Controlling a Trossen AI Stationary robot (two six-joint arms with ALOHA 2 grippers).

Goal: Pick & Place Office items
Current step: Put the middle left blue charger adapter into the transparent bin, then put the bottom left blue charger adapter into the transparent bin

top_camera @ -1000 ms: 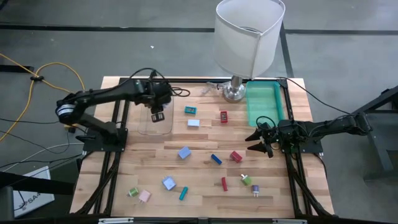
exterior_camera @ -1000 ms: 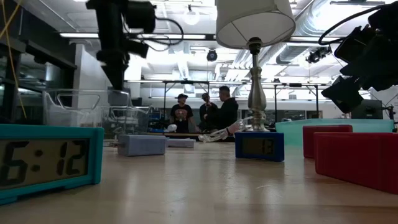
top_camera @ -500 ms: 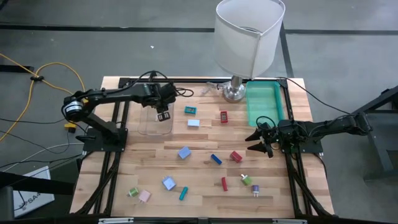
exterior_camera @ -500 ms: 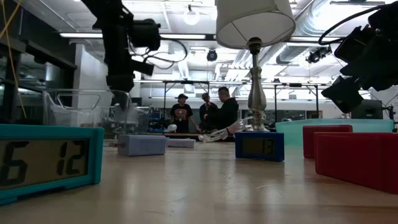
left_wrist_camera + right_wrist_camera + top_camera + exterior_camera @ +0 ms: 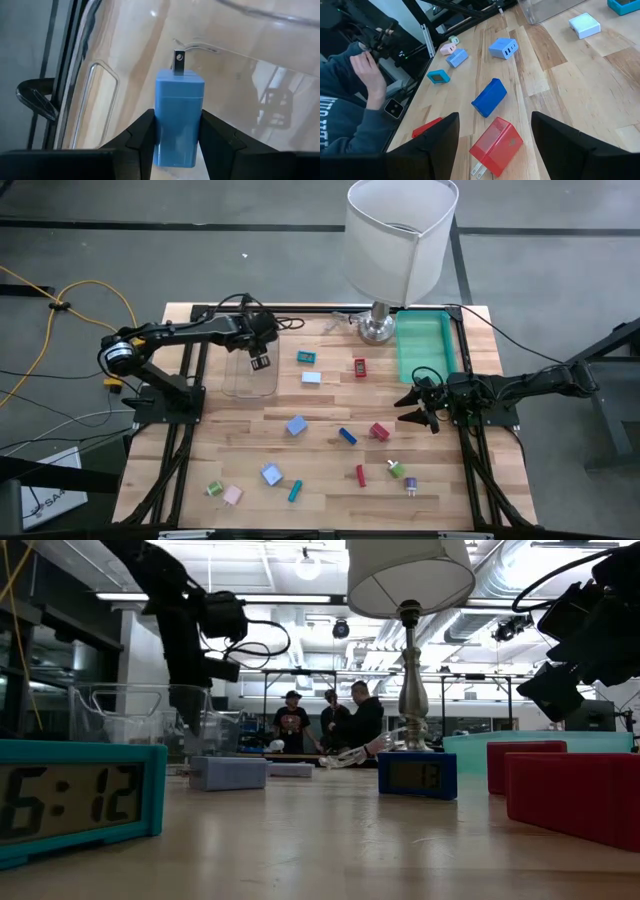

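Small office items lie scattered on the wooden table: a teal piece (image 5: 307, 357), light blue blocks (image 5: 311, 377) (image 5: 296, 425), red pieces (image 5: 360, 367) (image 5: 379, 432), a dark blue one (image 5: 347, 436), and green (image 5: 397, 471) and pink (image 5: 232, 496) bits. My left gripper (image 5: 258, 361) hangs over the clear bin (image 5: 250, 375), shut on a blue plug block (image 5: 178, 115). My right gripper (image 5: 413, 406) waits open at the table's right side, with a red block (image 5: 495, 145) just ahead of it. My left gripper pinches the blue plug block between its two fingers (image 5: 145, 137), one on each of its opposite sides (image 5: 162, 130). The fingers come from above, pointing down. The block is lifted clear, and its metal prong (image 5: 179, 61) points away from the wrist toward the bin's floor.
A tall white-shaded lamp (image 5: 398, 240) stands at the far edge beside a green tray (image 5: 425, 345). A teal clock (image 5: 75, 795) sits close before the low camera. People stand in the room behind, and a person's hand (image 5: 367, 70) shows beyond the table's near edge.
My left gripper has come down toward the clear bin, still shut on the blue block. My right gripper has kept still.
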